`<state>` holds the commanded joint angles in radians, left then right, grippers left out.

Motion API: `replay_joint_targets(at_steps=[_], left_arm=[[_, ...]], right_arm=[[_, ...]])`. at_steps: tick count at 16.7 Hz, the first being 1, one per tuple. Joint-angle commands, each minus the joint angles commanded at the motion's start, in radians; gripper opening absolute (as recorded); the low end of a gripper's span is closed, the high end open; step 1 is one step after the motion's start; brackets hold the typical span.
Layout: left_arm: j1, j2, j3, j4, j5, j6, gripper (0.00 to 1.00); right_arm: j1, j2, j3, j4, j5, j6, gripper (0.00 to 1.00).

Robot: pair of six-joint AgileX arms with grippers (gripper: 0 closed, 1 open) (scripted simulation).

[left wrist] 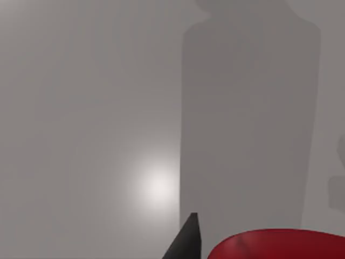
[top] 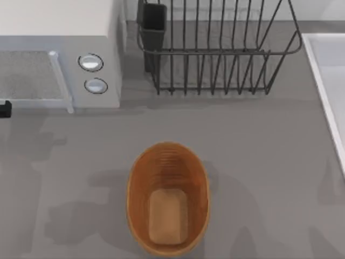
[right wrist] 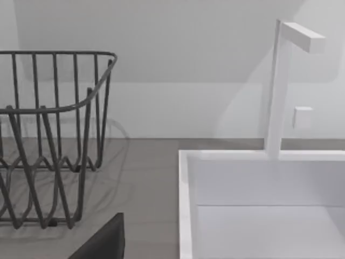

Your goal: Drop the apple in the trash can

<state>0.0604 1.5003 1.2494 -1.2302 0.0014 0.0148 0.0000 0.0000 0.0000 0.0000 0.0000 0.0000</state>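
Note:
The trash can [top: 167,198], an oval orange-brown woven basket, stands open and upright near the table's front middle, with only its lighter flat bottom showing inside. The apple [left wrist: 277,245], glossy red, looms large and close in the left wrist view, above bare grey table. One dark fingertip [left wrist: 188,237] of my left gripper touches its side, so the gripper looks shut on it. In the right wrist view, one dark finger [right wrist: 102,240] of my right gripper shows, facing the wire rack and the sink.
A black wire rack [top: 215,54] with a small dark cup [top: 153,24] stands at the back middle. A white microwave-like box [top: 59,54] sits at the back left. A white sink [top: 329,91] with its faucet [right wrist: 280,86] lines the right side.

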Motion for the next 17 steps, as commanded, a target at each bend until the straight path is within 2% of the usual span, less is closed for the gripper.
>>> replay_joint_targets(at_steps=[5, 8, 12, 17], left_arm=[[0.001, 0.003, 0.002, -0.001, -0.001, 0.004, 0.0], [-0.066, 0.034, 0.036, -0.012, -0.006, 0.06, 0.0], [-0.297, 0.114, 0.121, -0.033, -0.024, 0.232, 0.0], [-0.712, 0.225, 0.234, -0.053, -0.047, 0.503, 0.0]], right_arm=[[0.0, 0.0, 0.0, 0.0, 0.0, 0.0, 1.0], [0.0, 0.0, 0.0, 0.0, 0.0, 0.0, 1.0], [0.0, 0.0, 0.0, 0.0, 0.0, 0.0, 1.0], [0.0, 0.0, 0.0, 0.0, 0.0, 0.0, 1.0]])
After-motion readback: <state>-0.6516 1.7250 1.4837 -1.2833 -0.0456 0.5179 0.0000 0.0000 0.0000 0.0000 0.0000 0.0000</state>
